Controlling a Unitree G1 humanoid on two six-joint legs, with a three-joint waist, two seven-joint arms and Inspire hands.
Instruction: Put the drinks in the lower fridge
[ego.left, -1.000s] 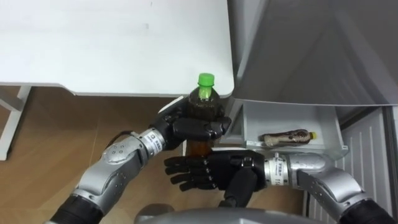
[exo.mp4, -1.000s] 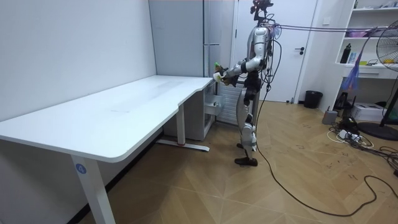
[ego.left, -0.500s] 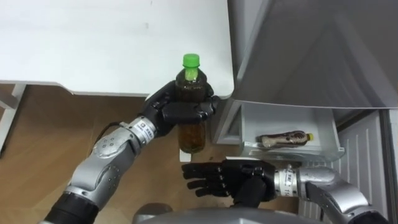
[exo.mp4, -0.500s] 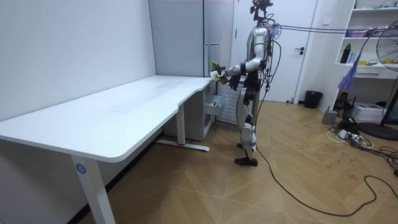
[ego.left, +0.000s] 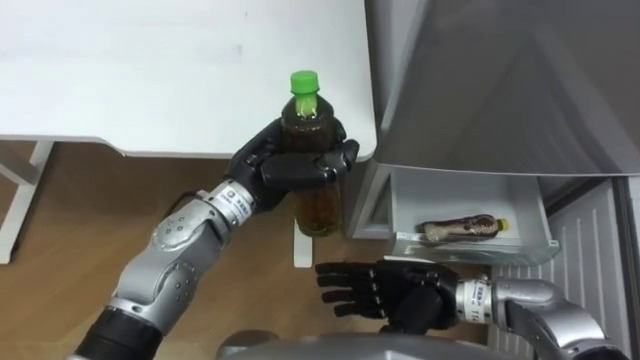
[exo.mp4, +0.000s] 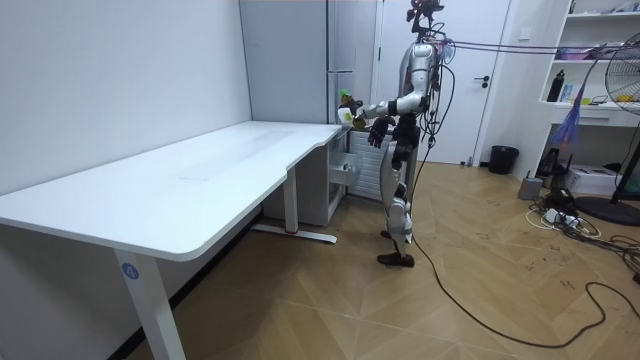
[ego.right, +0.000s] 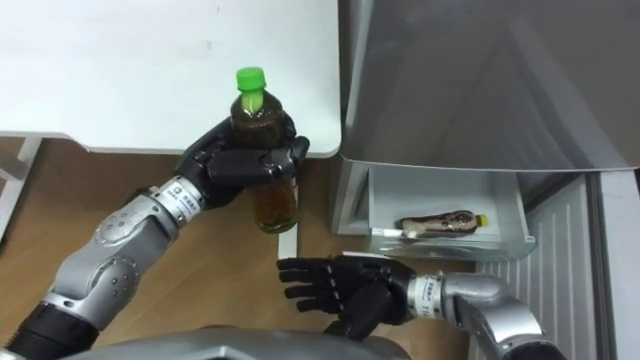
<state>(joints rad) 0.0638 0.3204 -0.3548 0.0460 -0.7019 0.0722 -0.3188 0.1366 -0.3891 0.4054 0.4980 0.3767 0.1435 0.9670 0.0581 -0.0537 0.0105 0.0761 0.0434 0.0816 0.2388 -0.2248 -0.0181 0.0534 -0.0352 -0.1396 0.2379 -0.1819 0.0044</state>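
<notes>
- Bottle (ego.left: 304, 112), green cap: upright, clasped in left hand (ego.left: 285, 168), just off the bench's (ego.left: 150, 70) near right corner, left of the fridge (ego.left: 500, 80).
- Right hand (ego.left: 395, 292): below the bottle, fingers spread, empty.
- Second bottle (ego.left: 458, 229): lay flat in fridge tray (ego.left: 470, 245), right.

A brown bottle (ego.left: 458, 228) lies in the white fridge bin (ego.left: 462, 193).

Clear bottle (ego.left: 306, 118) w/ green cap, brown drink, upright, gripped in left hand (ego.left: 285, 168), frame centre. 2nd bottle (ego.left: 458, 229), brown, lies on side in white fridge tray (ego.left: 450, 195), centre-right.
</notes>
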